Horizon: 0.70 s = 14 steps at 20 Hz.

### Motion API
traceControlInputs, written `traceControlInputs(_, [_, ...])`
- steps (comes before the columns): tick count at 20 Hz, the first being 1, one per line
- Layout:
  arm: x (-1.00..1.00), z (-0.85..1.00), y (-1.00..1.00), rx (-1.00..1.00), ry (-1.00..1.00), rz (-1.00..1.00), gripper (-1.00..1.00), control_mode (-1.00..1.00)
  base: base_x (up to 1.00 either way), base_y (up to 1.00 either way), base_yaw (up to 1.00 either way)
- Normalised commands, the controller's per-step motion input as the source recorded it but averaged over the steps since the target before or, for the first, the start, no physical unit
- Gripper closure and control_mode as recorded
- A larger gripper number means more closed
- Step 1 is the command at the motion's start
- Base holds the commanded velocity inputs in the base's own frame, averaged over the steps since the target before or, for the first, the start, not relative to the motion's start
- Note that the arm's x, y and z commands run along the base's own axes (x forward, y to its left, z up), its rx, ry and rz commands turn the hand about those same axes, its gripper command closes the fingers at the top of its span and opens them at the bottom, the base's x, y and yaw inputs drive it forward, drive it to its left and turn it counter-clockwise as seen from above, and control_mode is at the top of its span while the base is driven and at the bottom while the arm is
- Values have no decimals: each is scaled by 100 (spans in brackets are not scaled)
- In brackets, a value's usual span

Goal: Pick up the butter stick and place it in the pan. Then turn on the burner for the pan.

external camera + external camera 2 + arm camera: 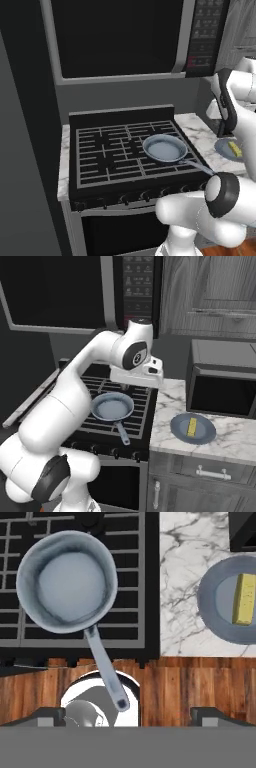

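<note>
Setting: we see a kitchen with a black gas stove [125, 150] under a dark microwave [120, 35], and a marble counter [225, 441] to the stove's right.
Counter: we note a second dark microwave [222, 386] standing at its back, below grey wood cabinets [210, 291].
Pan: the pan [67, 582] sits upright on the stove grates at the front right burner [165, 148]; its long handle points toward the stove's front edge, and we see nothing inside it.
Butter stick: the butter stick [244, 598] lies flat on a round grey-blue plate [180, 428] on the counter, well apart from the pan.
Gripper: we find the gripper [127, 717] high above the stove's right edge, between pan and plate; its fingertips [50, 716] stand wide apart and hold nothing.
Floor: wood planks [175, 682] show below the stove front.
</note>
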Motion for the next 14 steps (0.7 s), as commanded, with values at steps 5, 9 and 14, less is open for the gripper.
traceControlInputs(5, [0, -13, -39, 0, 17, -6, -100, -100, 0, 0, 0])
traceControlInputs(9, [0, -32, -38, 0, 6, -6, -100, -100, 0, 0, 0])
traceControlInputs(14, [0, -46, -41, -2, 0, -1, -100, -100, 0, 0, 0])
